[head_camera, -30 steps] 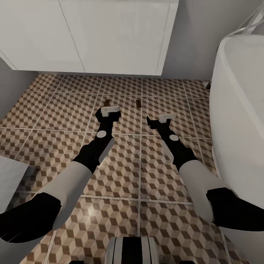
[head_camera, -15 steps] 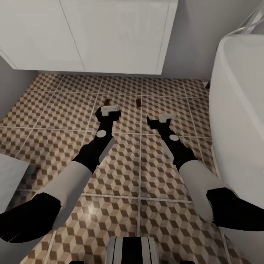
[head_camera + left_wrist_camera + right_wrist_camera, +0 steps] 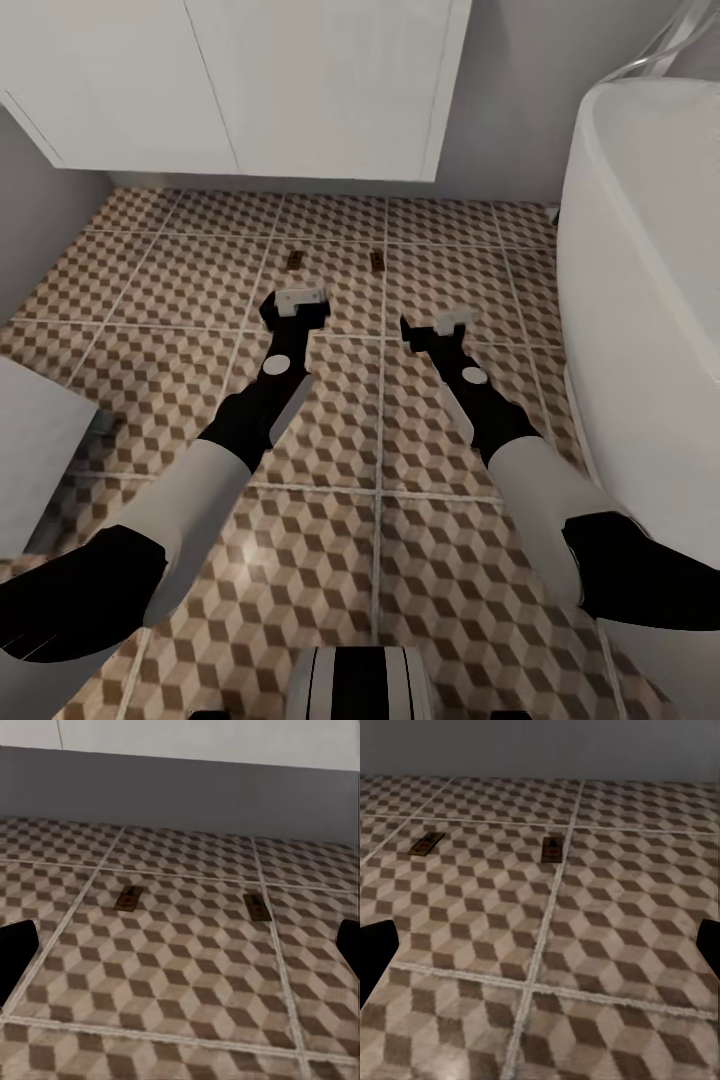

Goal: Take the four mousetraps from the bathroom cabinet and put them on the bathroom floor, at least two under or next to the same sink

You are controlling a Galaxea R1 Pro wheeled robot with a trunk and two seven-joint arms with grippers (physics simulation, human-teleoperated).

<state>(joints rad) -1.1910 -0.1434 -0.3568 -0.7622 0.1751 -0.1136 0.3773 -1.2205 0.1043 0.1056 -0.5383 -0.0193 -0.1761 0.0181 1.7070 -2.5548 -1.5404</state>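
Observation:
Two mousetraps lie flat on the cube-patterned bathroom floor [image 3: 330, 480], one [image 3: 295, 261] just beyond my left gripper [image 3: 297, 298] and the other [image 3: 377, 261] to its right. My right gripper [image 3: 436, 325] hovers over the tiles nearer the tub. In the left wrist view both mousetraps [image 3: 128, 898] [image 3: 257, 907] lie ahead of the open left gripper [image 3: 180, 952]. The right wrist view has the same mousetraps [image 3: 426, 844] [image 3: 552, 849] ahead of the open right gripper [image 3: 540, 949]. Nothing is between either pair of fingers. The cabinet is in view.
A white wall-hung unit [image 3: 300, 90] spans the far wall above a dark gap over the floor. A white bathtub [image 3: 650, 300] fills the right side, close to my right arm. A white fixture [image 3: 30, 450] stands at the left edge.
The whole picture has shifted, so the camera moved: the white unit and both mousetraps sit higher in view. Both mousetraps lie where they were. Both grippers stay open.

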